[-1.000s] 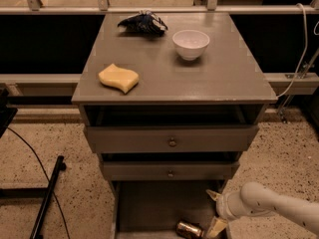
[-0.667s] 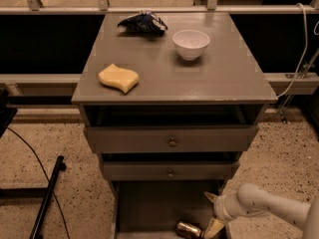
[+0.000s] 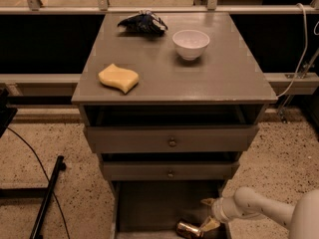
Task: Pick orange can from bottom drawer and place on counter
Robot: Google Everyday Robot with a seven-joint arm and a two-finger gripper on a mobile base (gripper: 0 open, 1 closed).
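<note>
The orange can [image 3: 188, 229] lies on its side at the front right of the open bottom drawer [image 3: 149, 203], at the lower edge of the view. My gripper [image 3: 209, 214] is inside the drawer just right of the can, with its tan fingers [image 3: 207, 202] spread apart and empty. One finger sits above and behind the can. The lower finger is close beside the can's right end. The white arm reaches in from the lower right. The grey counter [image 3: 199, 78] is the cabinet's top.
On the counter are a yellow wavy sponge [image 3: 118, 77], a white bowl [image 3: 191, 44] and a dark crumpled bag [image 3: 143, 23]. Two shallower drawers with knobs [image 3: 172, 140] stand slightly open above the bottom one. A black stand leg [image 3: 47, 198] lies on the floor at the left.
The gripper has shifted slightly left, closer to the orange can. The can and the things on the counter have not moved.
</note>
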